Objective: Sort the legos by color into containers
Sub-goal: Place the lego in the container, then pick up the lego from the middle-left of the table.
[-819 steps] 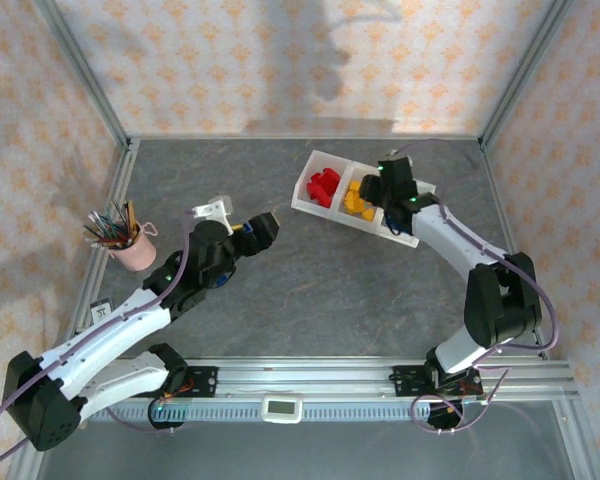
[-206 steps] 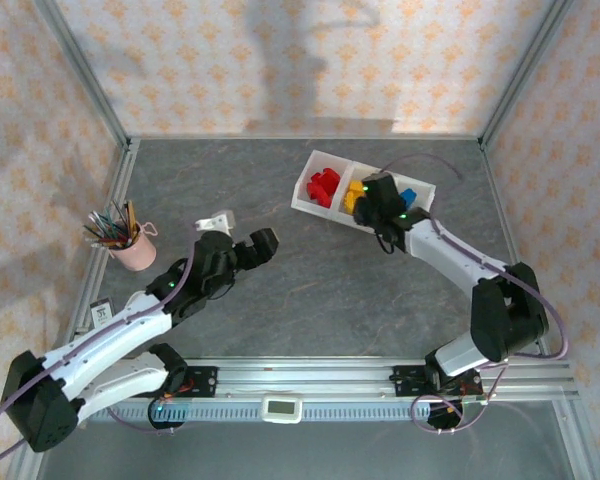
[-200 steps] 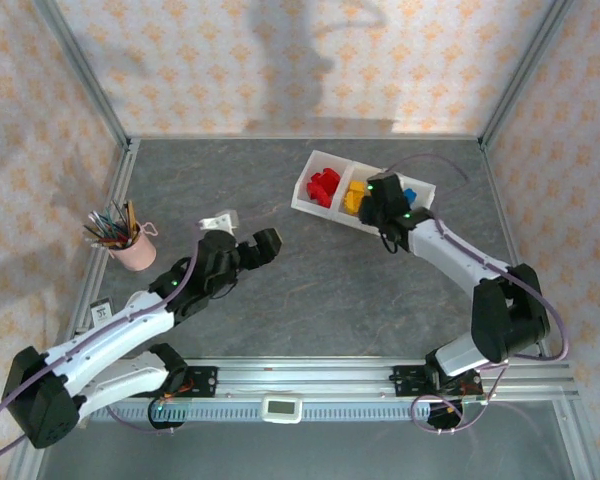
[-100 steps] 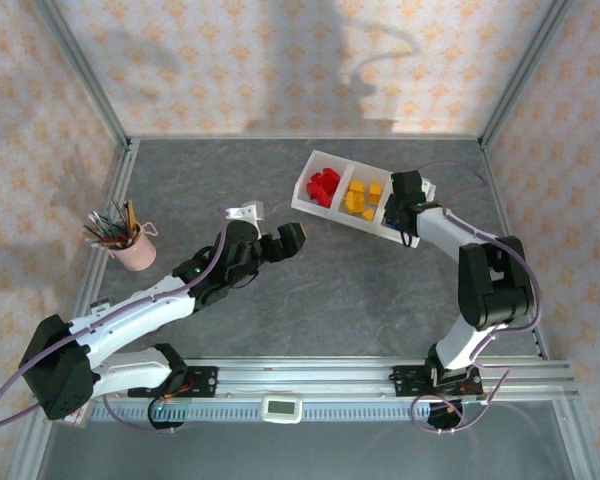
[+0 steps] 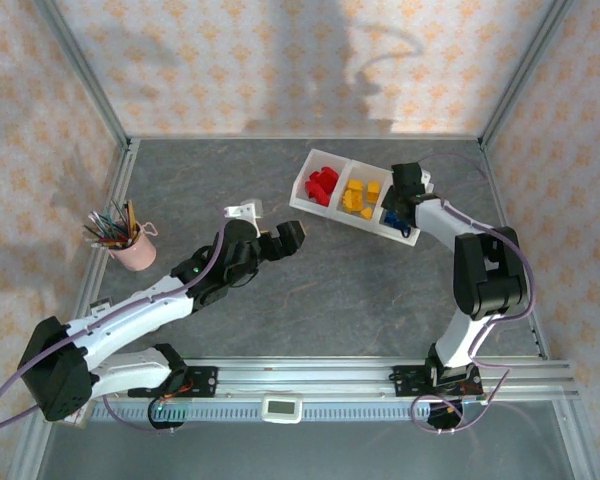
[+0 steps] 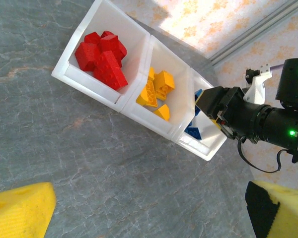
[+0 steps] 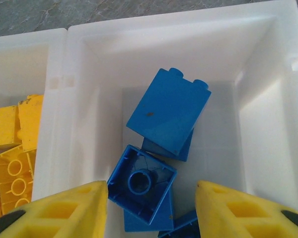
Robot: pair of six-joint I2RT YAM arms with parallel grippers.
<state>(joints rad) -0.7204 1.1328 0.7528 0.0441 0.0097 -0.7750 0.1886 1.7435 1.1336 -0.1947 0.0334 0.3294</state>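
Desk [image 5: 330,290]: grey and stone-patterned. Every brick that can be made out lies in the tray rather than on it.
Tray [image 6: 89,90]: sits toward the back of the desk, just right of centre, three compartments in a row, one colour in each.
Left hand [image 5: 292,236]: hangs above the desk, near the tray's red end but apart from it. Its fingers [image 6: 25,208] are spread wide with nothing between them.
Right hand [image 7: 151,191]: poised over the end compartment, jaws parted and pinching nothing.
Red legos [image 6: 103,58]: heaped in the compartment nearest the left arm.
Yellow legos [image 6: 156,89]: in the middle compartment.
Blue legos [image 7: 169,114]: in the end compartment, directly under the right hand; one lies hollow side up.
Step in hand: probably the drop-off of a blue brick. The sort looks close to done.
Next move: likely a grasp in the tray by the right hand, keeping its fingers off the tray walls so the tray is not dragged.
Hidden: the right hand covers much of the blue compartment from above, and its wrist view cuts off the near part, so the blue count is unsure. Both hands' fingers run out of frame.
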